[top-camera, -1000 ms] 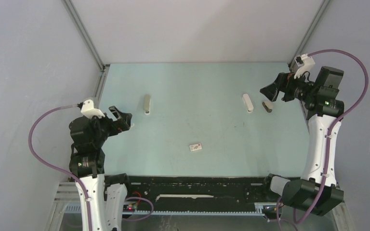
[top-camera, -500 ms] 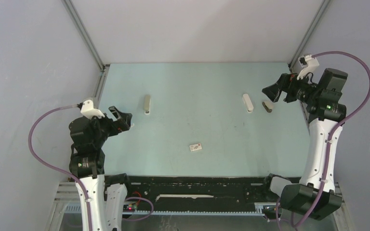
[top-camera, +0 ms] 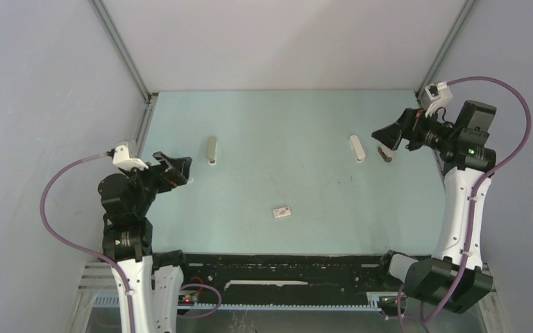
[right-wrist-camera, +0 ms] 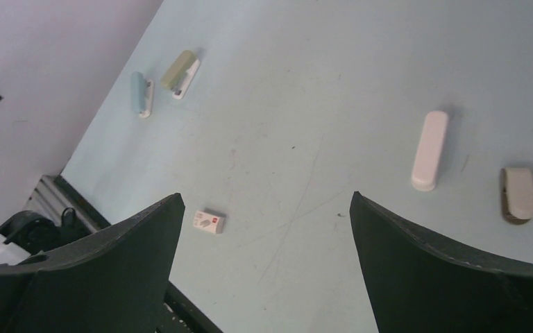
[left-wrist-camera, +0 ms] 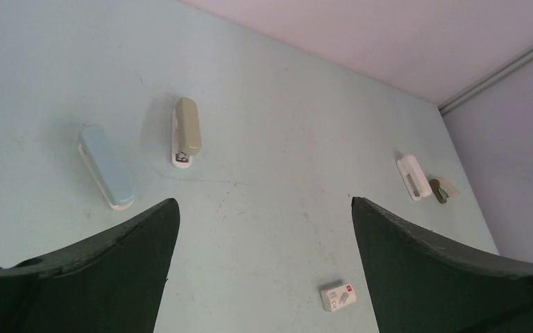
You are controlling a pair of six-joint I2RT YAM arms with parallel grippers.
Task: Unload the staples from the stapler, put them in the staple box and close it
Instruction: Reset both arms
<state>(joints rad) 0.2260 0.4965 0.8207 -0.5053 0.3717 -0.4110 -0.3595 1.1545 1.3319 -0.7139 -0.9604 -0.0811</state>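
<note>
Left gripper, spread wide and empty, has barely nudged at the near left. The white stapler lies untouched at the far right, with no staples in sight. Right gripper, fingers spread, hovers near it: an approach looks likely, unloading not begun.

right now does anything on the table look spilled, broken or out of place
Nothing stands out. The white stapler looks whole, the small box sits apart from it, and I see nothing spilled.
</note>
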